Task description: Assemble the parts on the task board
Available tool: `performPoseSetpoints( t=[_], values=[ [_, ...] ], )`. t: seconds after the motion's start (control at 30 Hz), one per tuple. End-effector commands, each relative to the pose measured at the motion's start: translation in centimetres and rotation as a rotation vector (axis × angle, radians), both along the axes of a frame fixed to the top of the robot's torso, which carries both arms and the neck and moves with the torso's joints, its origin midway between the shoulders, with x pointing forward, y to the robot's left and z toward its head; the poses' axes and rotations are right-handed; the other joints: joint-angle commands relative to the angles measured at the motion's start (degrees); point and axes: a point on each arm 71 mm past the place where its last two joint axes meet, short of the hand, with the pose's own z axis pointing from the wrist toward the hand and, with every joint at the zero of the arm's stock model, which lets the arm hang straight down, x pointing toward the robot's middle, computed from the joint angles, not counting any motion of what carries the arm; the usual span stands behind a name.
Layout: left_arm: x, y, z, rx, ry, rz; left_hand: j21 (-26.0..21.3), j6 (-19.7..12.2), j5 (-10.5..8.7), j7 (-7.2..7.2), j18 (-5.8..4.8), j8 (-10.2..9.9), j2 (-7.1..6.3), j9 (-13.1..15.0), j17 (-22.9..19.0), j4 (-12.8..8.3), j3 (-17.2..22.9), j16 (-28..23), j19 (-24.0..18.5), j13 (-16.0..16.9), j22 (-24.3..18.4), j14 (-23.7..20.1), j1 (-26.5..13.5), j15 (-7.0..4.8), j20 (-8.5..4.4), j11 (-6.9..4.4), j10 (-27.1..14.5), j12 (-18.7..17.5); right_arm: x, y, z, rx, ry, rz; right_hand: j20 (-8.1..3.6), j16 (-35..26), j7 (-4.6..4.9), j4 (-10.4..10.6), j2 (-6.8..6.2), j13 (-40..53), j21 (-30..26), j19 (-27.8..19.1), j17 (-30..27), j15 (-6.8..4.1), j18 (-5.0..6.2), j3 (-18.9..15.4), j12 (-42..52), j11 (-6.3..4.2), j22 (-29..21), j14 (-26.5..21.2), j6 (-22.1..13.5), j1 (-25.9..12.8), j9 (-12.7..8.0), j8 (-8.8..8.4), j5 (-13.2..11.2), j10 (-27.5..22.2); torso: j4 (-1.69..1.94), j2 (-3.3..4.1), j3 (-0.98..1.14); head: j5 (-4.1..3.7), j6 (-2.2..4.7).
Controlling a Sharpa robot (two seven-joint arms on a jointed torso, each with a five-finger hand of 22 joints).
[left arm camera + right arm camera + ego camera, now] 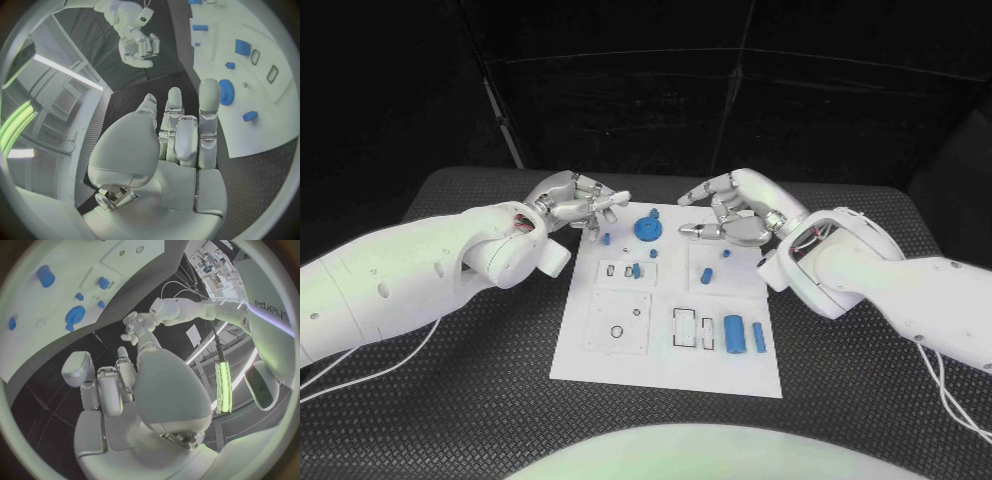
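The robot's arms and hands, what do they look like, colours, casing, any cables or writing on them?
Both arms wear smooth, rounded white shells. The left arm has small dark holes in its casing and thin white cables trailing beneath it; the right arm also trails thin cables. Each robot hand, left and right, is silver metal with pale rounded fingertips. Grey lettering shows on a white casing in the right wrist view.

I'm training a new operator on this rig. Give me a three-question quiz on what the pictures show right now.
1. True or false: the left hand grips the blue gear.
2. Which hand holds a part? A left, B right, C neither.
3. Fill in: the two long blue cylinders lie near the task board's ____ edge, toward the robot's right.

Key: 1 false; 2 C; 3 near (robot-side).
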Motion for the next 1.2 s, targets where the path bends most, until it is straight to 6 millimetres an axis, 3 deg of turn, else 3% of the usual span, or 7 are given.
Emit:
performPoseSetpoints(
  t=[0.03, 0.2, 0.23, 0.33, 0.4, 0.63, 1.2],
  values=[
    [-0.6, -0.4, -1.3, 0.345, 0.1, -0.129, 8.2, 0.7, -0.13, -0.46, -1.46, 1.7, 0.88, 1.7, 7.6, 0.2, -2.2, 7.2, 0.8, 6.3, 9.4, 4.0, -3.2, -1.21, -0.32, -0.7, -1.9, 7.0, 0.6, -1.3, 1.1, 0.108, 0.057, -0.029, -0.34, -0.3, -0.13, -0.2, 0.78, -0.1, -0.3, -0.2, 5.4, -0.03, 0.84, -0.1, 0.0, -0.39, -0.1, 3.7, 0.3, -0.1, 0.1, 0.37, 0.4, -0.1, -0.03, -0.6, 0.17, 0.12, -0.12],
    [-0.6, -1.0, -1.5, 0.63, 0.149, -0.197, 19.1, 0.1, 0.07, -1.31, -2.75, 6.0, 2.39, 6.0, 15.5, 0.8, -6.2, 14.8, 1.9, 32.5, 23.1, 5.5, -5.7, -1.16, -1.01, -1.53, -3.1, 33.1, 1.7, -3.4, 1.9, 0.104, 0.065, -0.089, -0.44, -0.9, -0.23, -0.3, 0.98, -0.7, -0.8, -0.8, 4.1, -0.14, 1.05, -0.3, -0.5, -0.5, -1.2, 3.4, 0.5, -0.2, 0.1, 0.59, 0.6, -0.5, -0.04, -1.27, 0.33, 0.12, -0.28],
    [-0.5, -1.2, -1.4, 0.675, 0.147, -0.201, 21.6, -1.1, 0.7, -1.67, -2.83, 9.6, 3.22, 9.2, 16.3, 1.2, -7.6, 15.5, 1.4, 40.2, 25.9, 5.7, -4.2, -1.44, -1.34, -1.74, -4.6, 41.4, 1.9, -3.6, 2.0, 0.103, 0.066, -0.096, -0.49, -1.2, -0.26, -0.4, 1.07, -1.1, -1.2, -1.1, 3.5, -0.19, 1.16, -0.4, -0.9, -0.54, -1.8, 3.2, 0.5, -0.2, 0.0, 0.65, 0.7, -0.8, -0.06, -1.39, 0.42, 0.26, -0.31],
    [-0.1, -1.9, -1.3, 0.781, 0.133, -0.219, 24.2, -2.5, -0.3, -2.0, -3.59, 12.0, 4.24, 11.6, 17.0, 0.7, -9.0, 16.1, 2.6, 46.1, 30.0, 5.9, -5.1, -1.64, -1.1, -1.74, -3.7, 46.6, 2.1, -4.0, 2.1, 0.1, 0.071, -0.109, -0.57, -1.5, -0.29, -0.5, 1.22, -1.6, -1.5, -1.3, 3.0, -0.26, 1.25, -0.5, -1.2, -0.6, -2.3, 3.1, 0.4, -0.2, 0.0, 0.69, 0.9, -1.1, 0.06, -1.71, 0.6, 0.36, -0.48],
    [0.2, -2.4, -1.2, 0.847, 0.126, -0.237, 25.4, -2.6, -0.15, -2.2, -3.88, 13.5, 4.77, 12.9, 17.0, 0.8, -9.4, 16.1, 3.3, 48.1, 31.9, 5.9, -5.2, -1.76, -1.26, -2.1, -3.0, 48.4, 2.2, -4.2, 2.1, 0.096, 0.077, -0.115, -0.65, -1.9, -0.32, -0.7, 1.36, -2.0, -1.8, -1.6, 2.5, -0.33, 1.33, -0.7, -1.6, -0.65, -2.9, 2.9, 0.2, -0.2, -0.1, 0.76, 1.4, -1.3, 0.12, -1.89, 0.67, 0.33, -0.65],
    [0.9, -3.8, -1.1, 0.945, 0.125, -0.283, 23.7, -6.8, -0.16, -1.84, -3.31, 16.6, 6.54, 16.9, 16.0, 0.9, -10.8, 15.3, 3.5, 41.9, 29.2, 5.6, -4.4, -1.77, -1.44, -1.73, -8.4, 43.1, 2.5, -4.7, 2.1, 0.086, 0.091, -0.133, -0.79, -3.6, -0.34, -1.0, 1.63, -4.1, -3.9, -3.3, -0.5, -0.45, 1.89, -1.2, -3.5, -0.71, -6.2, 2.2, -0.2, -0.1, -0.3, 0.85, 2.1, -2.6, 0.06, -2.26, 0.86, 0.02, -0.92],
    [1.5, -6.6, -1.3, 1.032, 0.124, -0.36, 26.3, -8.5, -0.22, -2.27, -4.4, 20.1, 7.44, 20.9, 17.0, 0.9, -13.2, 16.1, 6.6, 45.5, 34.3, 5.9, -5.3, -2.16, -1.82, -2.2, -6.2, 46.6, 3.2, -5.2, 1.9, 0.078, 0.1, -0.173, -0.9, -4.3, -0.43, -1.2, 1.9, -4.8, -4.6, -3.5, -1.3, -0.56, 1.99, -1.5, -4.0, -0.82, -7.0, 2.1, -0.2, 0.0, -0.3, 1.13, 3.2, -2.7, 0.2, -2.02, 0.76, -0.2, -1.35]
  ],
)
